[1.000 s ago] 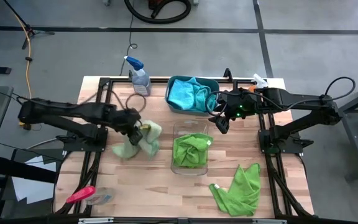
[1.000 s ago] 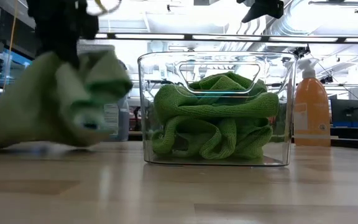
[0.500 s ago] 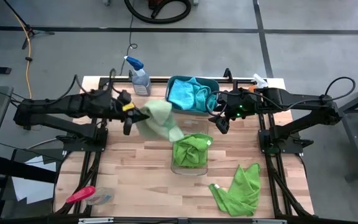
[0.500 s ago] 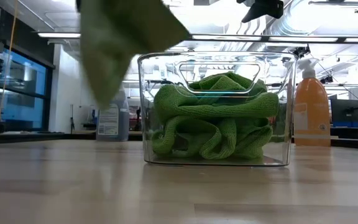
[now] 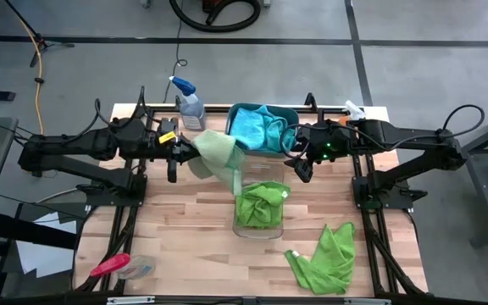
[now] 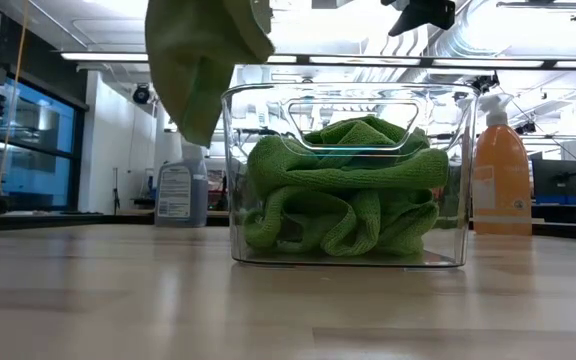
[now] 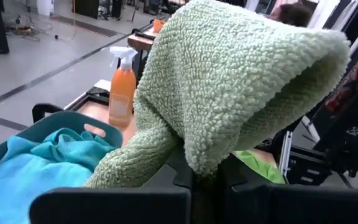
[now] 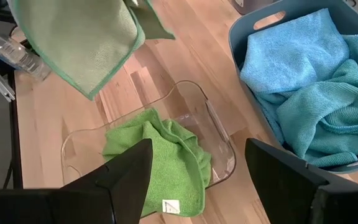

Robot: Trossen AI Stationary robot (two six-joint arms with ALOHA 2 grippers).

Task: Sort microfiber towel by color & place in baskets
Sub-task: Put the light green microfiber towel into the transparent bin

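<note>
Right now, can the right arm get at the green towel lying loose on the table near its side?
Probably yes. The right gripper hovers open and empty between the teal tub and the clear bin. The loose green towel lies flat on bare wood on its side of the table, uncovered. The left gripper is busy holding another towel.

- A clear bin (image 6: pixel 348 175) stands on the wooden table (image 6: pixel 288 300), its see-through walls showing a cut-out handle near the rim.
- Inside it, a heap of lime green towels (image 6: pixel 346 190) fills most of the bin, rising to just under the handle.
- A paler green towel (image 6: pixel 200 55) hangs in the air just beside the bin's far-left corner, its lower tip level with the bin's upper wall, clear of the table.
- An orange spray bottle (image 6: pixel 500 165) with a white trigger stands behind the bin, to its right.
- A clear spray bottle (image 6: pixel 174 190) with a label stands behind, left of the bin.
</note>
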